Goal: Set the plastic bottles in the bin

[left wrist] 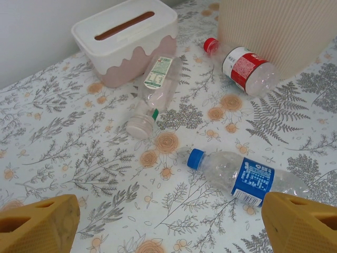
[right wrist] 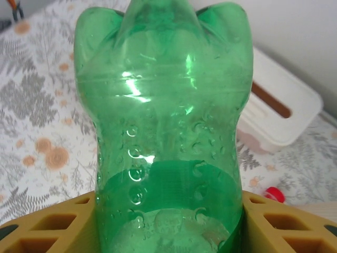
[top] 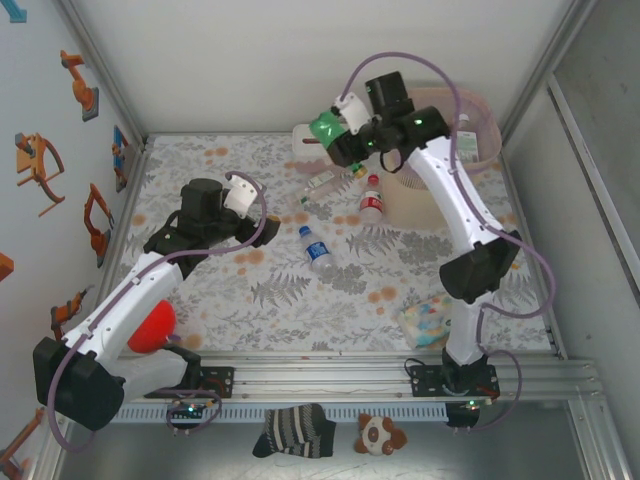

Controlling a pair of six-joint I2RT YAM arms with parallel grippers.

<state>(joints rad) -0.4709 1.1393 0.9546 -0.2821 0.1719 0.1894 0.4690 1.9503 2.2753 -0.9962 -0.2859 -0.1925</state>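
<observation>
My right gripper (top: 338,138) hangs above the table's far side, left of the pink bin (top: 478,128), and is shut on a green plastic bottle (top: 324,128). That green bottle (right wrist: 166,132) stands between the yellow fingers (right wrist: 50,229). Three bottles lie on the floral table: one with a blue label (top: 315,247) (left wrist: 247,176), one with a red label (top: 371,201) (left wrist: 245,68) against the bin's ribbed wall (left wrist: 284,31), and a clear one with a white cap (top: 320,185) (left wrist: 155,92). My left gripper (left wrist: 168,232) hovers open, just short of the blue-label bottle, with nothing between its fingers (left wrist: 37,224).
A white tissue box (left wrist: 126,37) (right wrist: 279,110) sits at the back by the wall. A pack of wipes (top: 430,320) lies near the right arm's base and a red object (top: 152,325) under the left arm. A sock (top: 295,430) and a plush toy (top: 380,433) lie below the rail.
</observation>
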